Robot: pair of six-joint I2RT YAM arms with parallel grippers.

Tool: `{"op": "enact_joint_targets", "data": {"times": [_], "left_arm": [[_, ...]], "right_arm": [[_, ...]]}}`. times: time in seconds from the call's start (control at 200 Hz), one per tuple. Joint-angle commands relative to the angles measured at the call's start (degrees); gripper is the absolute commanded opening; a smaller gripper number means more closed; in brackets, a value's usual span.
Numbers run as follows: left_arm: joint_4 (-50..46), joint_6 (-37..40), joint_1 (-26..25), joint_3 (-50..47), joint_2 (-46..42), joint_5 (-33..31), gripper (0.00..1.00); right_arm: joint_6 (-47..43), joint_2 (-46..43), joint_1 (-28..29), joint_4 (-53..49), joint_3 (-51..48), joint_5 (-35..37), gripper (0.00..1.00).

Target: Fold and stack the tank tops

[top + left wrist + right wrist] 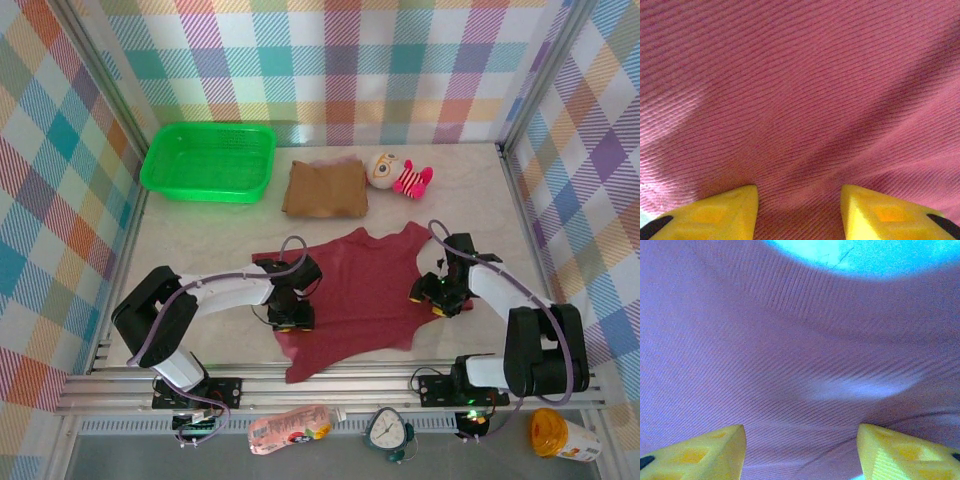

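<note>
Left end effector (799, 194): yellow fingers (725, 212) apart, tips down on the dark red tank top (355, 300). Ribbed cloth shows in the gap and is not clamped.

Right end effector (801, 434): fingers apart too, tips on the same top near its right edge. Bare desk (860, 252) lies just past the hem ahead of it.

The top is spread out, unfolded, under and between both end effectors.

Beyond the left end effector, well apart: tan tank top (325, 188), folded into a rectangle. Beyond the right one, beside the tan top: striped plush toy (398, 176). Farther left of the left end effector, at the back: green basket (208, 160).
</note>
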Motion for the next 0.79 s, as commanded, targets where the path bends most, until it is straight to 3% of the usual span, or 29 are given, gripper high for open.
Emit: {"op": "enact_joint_targets", "data": {"times": [0.0,0.135,0.335,0.595,0.79], "left_arm": [[-9.0,4.3,1.9,3.9,-1.7,-4.2,0.55],[-13.1,11.0,7.4,9.5,-2.1,-6.1,0.58],[-11.8,21.3,19.9,13.1,-0.7,-7.4,0.58],[-3.2,32.5,35.0,15.8,6.9,-1.7,0.55],[-1.9,37.7,38.0,20.1,13.5,1.8,0.52]], "right_arm": [[-6.6,-3.4,-0.3,0.4,5.6,-1.5,0.61],[-14.6,0.6,0.8,5.9,12.3,-7.2,0.61],[-27.4,12.5,6.4,12.6,22.0,-15.5,0.55],[-45.6,29.0,11.9,9.2,36.0,-14.1,0.51],[-52.5,37.9,12.6,6.2,44.1,-12.6,0.50]]}}
